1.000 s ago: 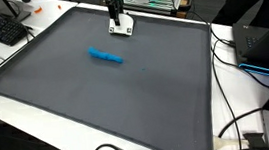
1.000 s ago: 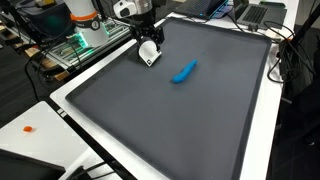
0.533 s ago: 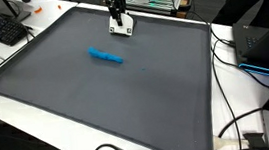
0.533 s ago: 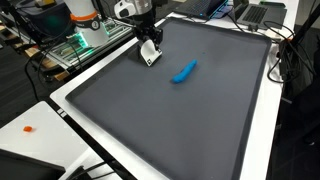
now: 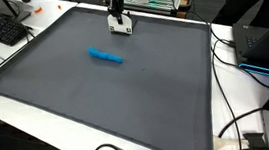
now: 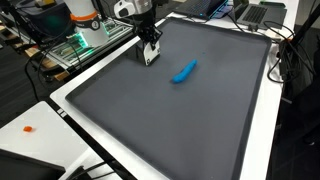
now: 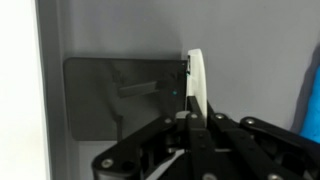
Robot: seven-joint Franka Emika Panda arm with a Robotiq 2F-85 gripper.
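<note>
Since a second ago, your gripper [image 5: 118, 18] had edged slightly downward near the far edge of the grey mat [image 5: 97, 104], closing on the white piece [image 5: 120, 27]. Jaws stood narrow, clamped on that white piece, seen edge-on in the wrist view. Blue object [image 5: 106, 57] lay flat mid-mat, well apart from the gripper.

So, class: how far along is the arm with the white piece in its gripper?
Done: the gripper is shut on the white piece, clamped between its fingers in the wrist view. In hand: it holds the piece low near one edge of the grey mat; touching or lifted, I cannot tell. Left: no release yet, and the blue object lies untouched mid-mat, apart from the gripper.
</note>
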